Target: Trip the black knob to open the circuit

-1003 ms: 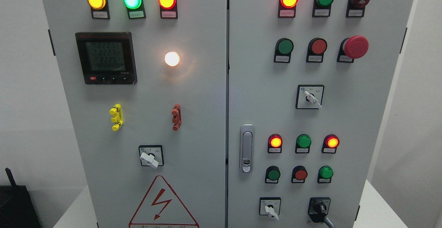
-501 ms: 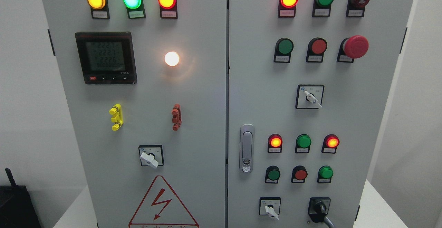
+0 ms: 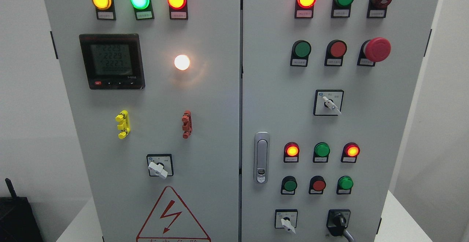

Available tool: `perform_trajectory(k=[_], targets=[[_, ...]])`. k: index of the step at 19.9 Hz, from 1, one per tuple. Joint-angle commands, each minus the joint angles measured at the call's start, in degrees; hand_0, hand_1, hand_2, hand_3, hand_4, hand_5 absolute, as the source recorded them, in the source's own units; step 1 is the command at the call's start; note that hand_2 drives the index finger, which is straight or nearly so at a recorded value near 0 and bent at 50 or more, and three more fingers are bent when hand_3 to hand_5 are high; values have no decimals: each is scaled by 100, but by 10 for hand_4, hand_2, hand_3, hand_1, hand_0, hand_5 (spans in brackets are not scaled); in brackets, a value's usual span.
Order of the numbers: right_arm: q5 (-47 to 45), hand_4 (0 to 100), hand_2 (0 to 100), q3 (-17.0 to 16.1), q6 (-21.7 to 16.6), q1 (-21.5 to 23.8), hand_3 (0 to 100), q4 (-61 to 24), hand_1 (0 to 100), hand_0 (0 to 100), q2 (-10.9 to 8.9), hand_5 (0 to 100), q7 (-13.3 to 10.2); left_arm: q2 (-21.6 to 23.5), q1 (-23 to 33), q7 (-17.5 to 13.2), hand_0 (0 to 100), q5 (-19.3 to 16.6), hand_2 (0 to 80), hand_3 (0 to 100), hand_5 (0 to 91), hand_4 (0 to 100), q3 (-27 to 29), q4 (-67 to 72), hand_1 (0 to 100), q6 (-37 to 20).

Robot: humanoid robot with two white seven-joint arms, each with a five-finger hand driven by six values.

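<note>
At bottom right of the right door: black knob on its black plate, handle angled down and to the right, running off the lower edge. Just left of it, white selector switch pointing down-right. Above those, a row of 3 pushbuttons, then 3 lamps with the outer 2 glowing red. Higher up, red mushroom button, well apart from the knob. Over on the left door: digital meter lit, white lamp glowing, warning triangle at the bottom edge. Silver door latch near the seam. No robot hand on camera, neither left nor right, so grip state unseen.
</note>
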Motion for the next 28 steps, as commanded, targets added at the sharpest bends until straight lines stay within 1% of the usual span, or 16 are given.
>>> perform_trajectory(k=[1, 25, 28], targets=[[1, 1000, 67, 134, -7, 20, 1000, -12, 0, 0, 29, 997, 25, 0, 0, 0, 120, 0, 0, 0, 0, 0, 0, -143, 389, 0], [-7, 1000, 69, 195, -7, 11, 1000, -21, 0, 0, 72, 997, 60, 0, 0, 0, 120, 0, 0, 0, 0, 0, 0, -143, 389, 0], [-7, 1000, 69, 265, -7, 11, 1000, -21, 0, 0, 73, 997, 77, 0, 0, 0, 120, 0, 0, 0, 0, 0, 0, -143, 389, 8]])
